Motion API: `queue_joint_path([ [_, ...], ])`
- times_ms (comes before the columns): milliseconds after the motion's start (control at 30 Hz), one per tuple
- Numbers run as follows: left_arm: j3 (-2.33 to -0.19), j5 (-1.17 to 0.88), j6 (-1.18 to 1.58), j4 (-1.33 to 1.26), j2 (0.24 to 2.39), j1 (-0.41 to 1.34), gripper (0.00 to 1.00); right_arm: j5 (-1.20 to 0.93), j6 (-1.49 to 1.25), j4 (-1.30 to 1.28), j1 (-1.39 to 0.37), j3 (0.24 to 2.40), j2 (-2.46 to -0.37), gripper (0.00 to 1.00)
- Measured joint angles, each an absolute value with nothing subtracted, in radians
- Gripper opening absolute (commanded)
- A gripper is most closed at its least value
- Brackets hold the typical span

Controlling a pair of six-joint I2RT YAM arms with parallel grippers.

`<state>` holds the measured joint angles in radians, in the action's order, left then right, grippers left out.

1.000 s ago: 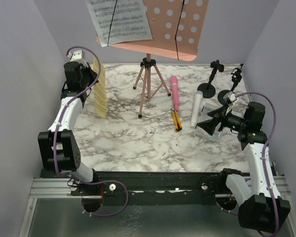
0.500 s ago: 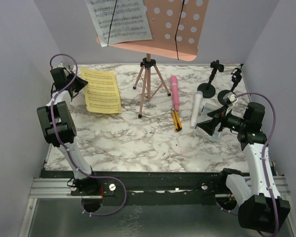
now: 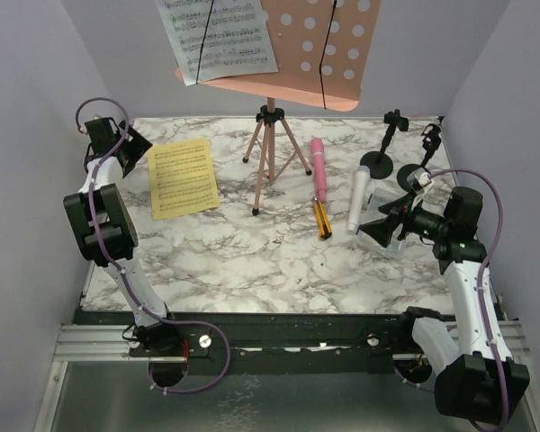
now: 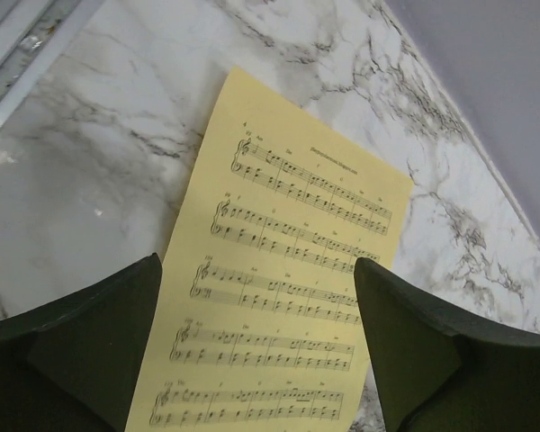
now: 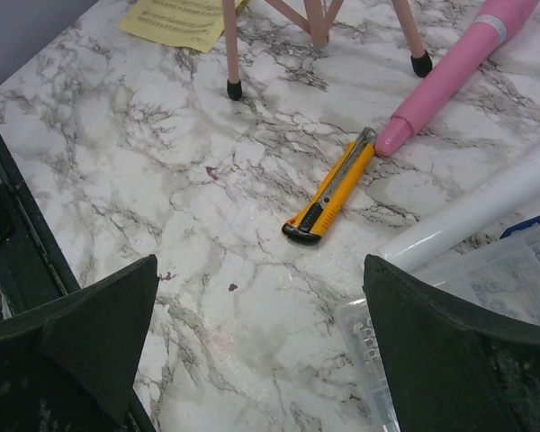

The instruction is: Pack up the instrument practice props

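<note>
From above, the left hand (image 3: 133, 141) sits at the far left corner of the marble surface (image 3: 252, 261), fingers apart, just beside the yellow sheet (image 3: 184, 177), which lies flat. The pink rack (image 3: 328, 54) on its pink tripod (image 3: 270, 155) stands at the back and carries a white sheet (image 3: 220, 36). To its right lie the pink microphone (image 3: 319, 169), the cutter (image 3: 323, 219) and the grey-white microphone (image 3: 359, 198). Two black mic mounts (image 3: 379, 160) stand behind them. The right hand (image 3: 371, 230) hovers over a clear box (image 3: 394, 248).

Left wrist: both fingers stand wide with nothing between them. The yellow page lies below with printed staves; its heading is too small to read.

Right wrist: the fingers are spread and empty. The yellow-and-black cutter touches the pink microphone's end, and no brand on it is legible.
</note>
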<state>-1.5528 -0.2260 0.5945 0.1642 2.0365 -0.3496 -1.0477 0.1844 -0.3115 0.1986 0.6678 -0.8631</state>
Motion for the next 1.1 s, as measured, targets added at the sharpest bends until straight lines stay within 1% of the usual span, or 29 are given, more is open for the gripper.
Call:
queue_joint_path([
  [100, -1.489, -0.168, 0.602, 0.168, 1.954, -0.35, 0.96, -1.047, 0.184, -0.311, 0.199, 0.668, -0.863, 1.0],
  [233, -1.388, -0.175, 0.614, 0.133, 1.847, -0.351, 0.96, -1.047, 0.184, -0.311, 0.199, 0.667, -0.863, 1.0],
  [400, -1.181, -0.326, 0.651, -0.031, 1.679, -0.351, 0.96, -1.041, 0.185, -0.311, 0.199, 0.664, -0.863, 1.0],
  [533, -1.073, -0.453, 0.696, -0.182, 1.574, -0.351, 0.96, -1.036, 0.185, -0.311, 0.199, 0.662, -0.863, 1.0],
  [667, -1.021, -0.5, 0.733, -0.26, 1.478, -0.351, 0.96, -1.036, 0.185, -0.311, 0.199, 0.661, -0.863, 0.99],
  [867, -1.011, -0.567, 0.821, -0.359, 1.334, -0.352, 0.97, -1.035, 0.185, -0.31, 0.199, 0.66, -0.863, 1.0],
  [1100, -1.046, -0.663, 0.995, -0.444, 1.304, -0.352, 0.97, -1.034, 0.185, -0.31, 0.199, 0.659, -0.863, 0.99],
])
